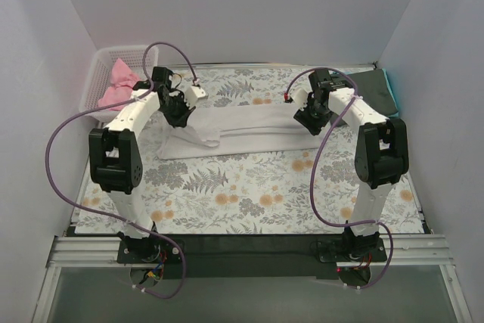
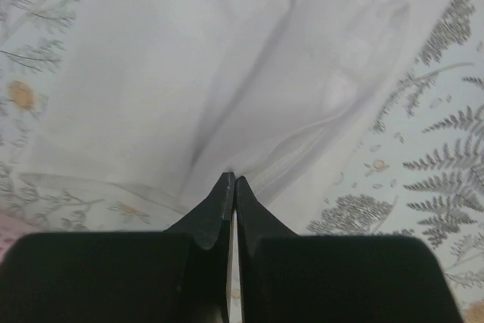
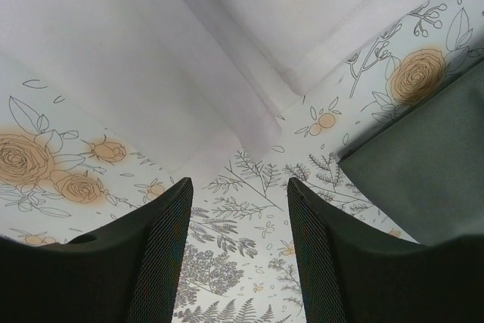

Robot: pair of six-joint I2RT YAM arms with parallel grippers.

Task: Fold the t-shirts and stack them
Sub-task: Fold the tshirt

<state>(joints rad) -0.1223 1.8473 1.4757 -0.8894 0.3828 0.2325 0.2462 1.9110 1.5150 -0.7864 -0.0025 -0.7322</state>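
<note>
1. White t-shirt spread long across the floral table cloth.
2. Left gripper at its left end, fingers pinched together on gathered hem.
3. Right gripper just off its right corner, fingers apart.
4. Dark grey-green t-shirt right of it; pink t-shirt to its left, in the lattice basket.

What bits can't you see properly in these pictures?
- Left wrist view: left tool shut at the white t-shirt's hem; its fingers hide whether cloth is pinched.
- Top view: the teal t-shirt shows only an edge past the dark t-shirt.
- Top view: the left arm covers part of the pink t-shirt.
</note>
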